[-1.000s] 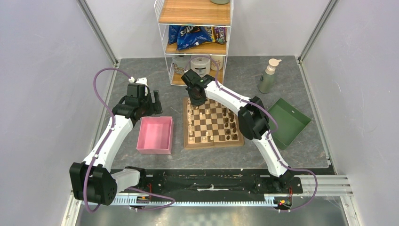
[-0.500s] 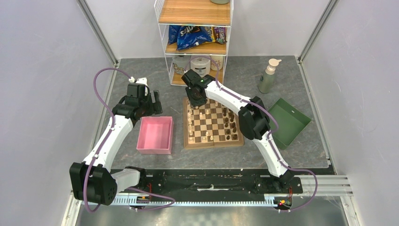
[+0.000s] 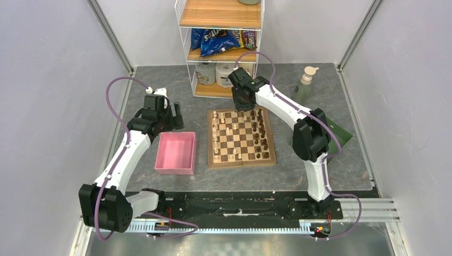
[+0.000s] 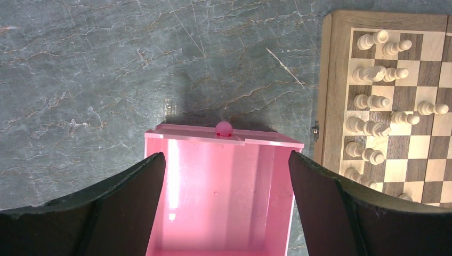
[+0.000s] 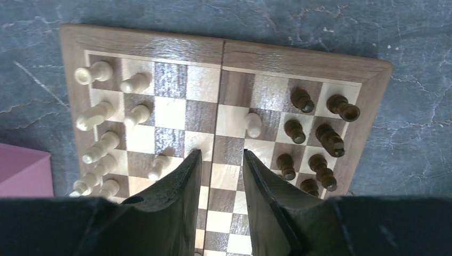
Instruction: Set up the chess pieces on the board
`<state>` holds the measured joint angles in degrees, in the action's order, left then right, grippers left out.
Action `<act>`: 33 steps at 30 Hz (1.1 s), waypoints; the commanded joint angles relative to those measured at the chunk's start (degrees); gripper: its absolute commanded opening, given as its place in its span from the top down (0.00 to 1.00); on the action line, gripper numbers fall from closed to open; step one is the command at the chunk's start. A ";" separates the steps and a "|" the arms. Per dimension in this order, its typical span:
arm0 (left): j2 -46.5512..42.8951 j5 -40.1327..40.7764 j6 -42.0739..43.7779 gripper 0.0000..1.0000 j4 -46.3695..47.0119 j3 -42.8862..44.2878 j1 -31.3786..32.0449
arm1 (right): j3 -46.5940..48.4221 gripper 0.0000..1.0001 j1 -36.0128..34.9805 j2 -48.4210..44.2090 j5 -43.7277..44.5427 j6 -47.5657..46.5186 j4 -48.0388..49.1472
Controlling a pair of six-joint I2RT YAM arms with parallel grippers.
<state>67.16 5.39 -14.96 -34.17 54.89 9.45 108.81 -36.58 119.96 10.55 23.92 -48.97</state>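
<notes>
The right hand (image 3: 245, 102) is off the far-left corner of the board (image 3: 242, 161)! It has swung right and back, and now hangs above the middle of the far edge. Those corner squares are uncovered again. Its elbow has slid right too, from the board's right side to over the green tray (image 3: 341, 141).

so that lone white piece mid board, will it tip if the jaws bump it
Probably yes: the white piece looks tall over a narrow base. Once down it would likely roll, being round and turned. It seems small and light, so it may slide on the glossy board.
</notes>
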 commanded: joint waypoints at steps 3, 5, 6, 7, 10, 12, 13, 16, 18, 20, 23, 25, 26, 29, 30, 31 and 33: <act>-0.09 -0.77 -1.04 0.07 0.56 1.09 -0.22 | 0.26 0.58 0.96 1.39 0.58 0.68 0.45; -0.07 -0.77 -1.03 0.07 0.51 1.09 -0.22 | 1.64 0.59 1.23 2.76 0.71 0.49 -0.55; -0.04 -0.76 -1.03 0.07 0.52 1.09 -0.18 | 2.05 0.59 1.32 3.32 0.81 0.38 -0.84; -0.06 -0.67 -1.03 0.07 0.51 1.09 -0.20 | 2.19 0.59 1.44 3.58 0.94 0.41 -0.92; 0.00 -0.79 -0.99 0.07 0.51 1.09 -0.20 | 2.88 0.59 1.76 4.76 1.41 0.33 -1.51; -0.01 -0.86 -0.96 0.07 0.51 1.09 -0.21 | 2.85 0.59 2.06 5.15 1.52 0.41 -1.65; 0.09 -0.93 -1.03 0.07 0.51 1.08 -0.22 | 2.71 0.60 2.22 5.49 1.59 0.45 -1.72; 0.08 -0.89 -1.01 0.07 0.51 1.09 -0.22 | 2.54 0.60 2.22 5.50 1.95 0.22 -1.74; 0.08 -0.89 -1.03 0.07 0.52 1.09 -0.22 | 2.46 0.60 2.21 5.30 1.94 0.08 -1.74; 0.22 -0.90 -1.03 0.07 0.51 1.09 -0.22 | 2.38 0.60 2.21 4.98 1.95 -0.12 -1.58; 0.17 -0.89 -0.97 0.07 0.51 1.09 -0.21 | 2.54 0.60 2.30 4.99 2.55 -0.32 -1.48; 0.24 -0.84 -1.03 0.07 0.53 1.09 -0.22 | 2.45 0.60 2.39 4.92 2.85 -0.31 -1.48; 0.25 -0.75 -1.04 0.07 0.51 1.09 -0.22 | 2.52 0.60 2.43 4.97 2.86 -0.35 -1.48; 0.32 -0.90 -1.04 0.07 0.51 1.09 -0.21 | 2.48 0.61 2.50 4.89 3.30 -0.31 -1.48; 0.40 -0.94 -1.01 0.07 0.51 1.09 -0.22 | 2.41 0.61 2.49 4.74 3.33 -0.29 -1.40; 0.46 -0.88 -1.03 0.07 0.51 1.09 -0.22 | 2.37 0.61 2.54 4.73 3.55 -0.37 -1.23; 0.49 -0.92 -0.97 0.07 0.53 1.05 -0.22 | 2.52 0.61 2.57 4.82 3.68 -0.46 -1.22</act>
<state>67.24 5.39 -14.96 -34.17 54.89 9.43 109.03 -34.26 125.54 12.51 23.90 -50.39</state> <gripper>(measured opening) 0.927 0.396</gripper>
